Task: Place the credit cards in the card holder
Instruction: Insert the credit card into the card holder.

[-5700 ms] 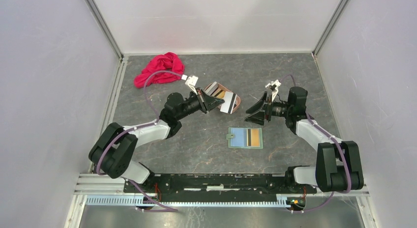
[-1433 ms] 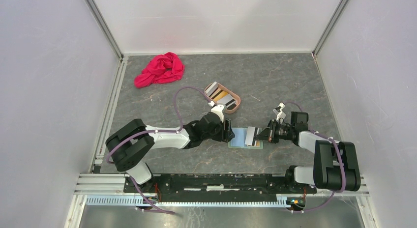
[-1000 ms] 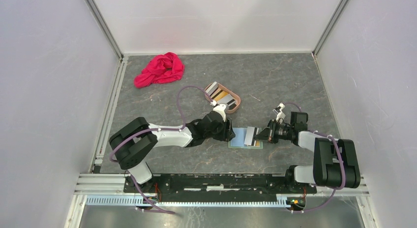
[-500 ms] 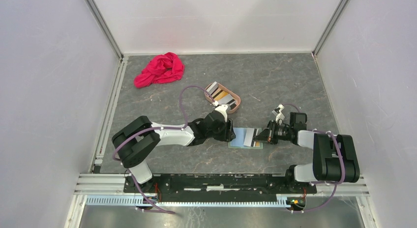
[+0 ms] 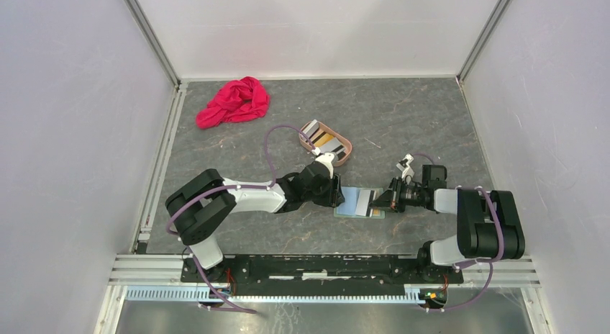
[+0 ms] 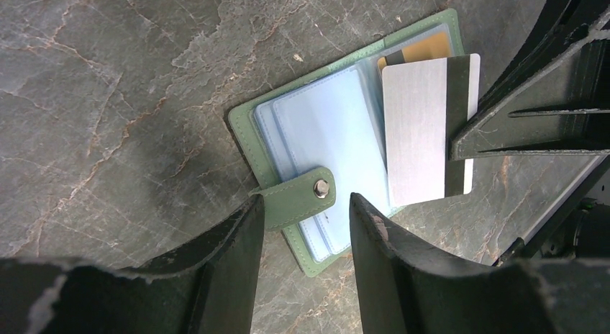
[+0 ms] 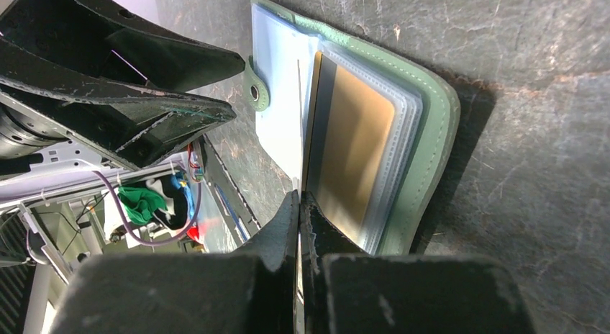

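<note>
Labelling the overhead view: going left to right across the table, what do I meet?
Crumpled red cloth → pinkish-tan oval tray → silver-grey striped plastic card → right gripper, shut on that card. The left gripper and sage-green card holder overlap these, so they are left out.

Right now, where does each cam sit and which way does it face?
Top external: above and behind the arms, looking down at the table; both arms show whole, left gripper and right gripper at the holder.
Left wrist: looks down on the holder and grey card; own fingers apart, flanking the tab.
Right wrist: low, looks along the grey card toward the left gripper; own jaws shut on that card.
Shared: holder and grey card appear in all three.
</note>
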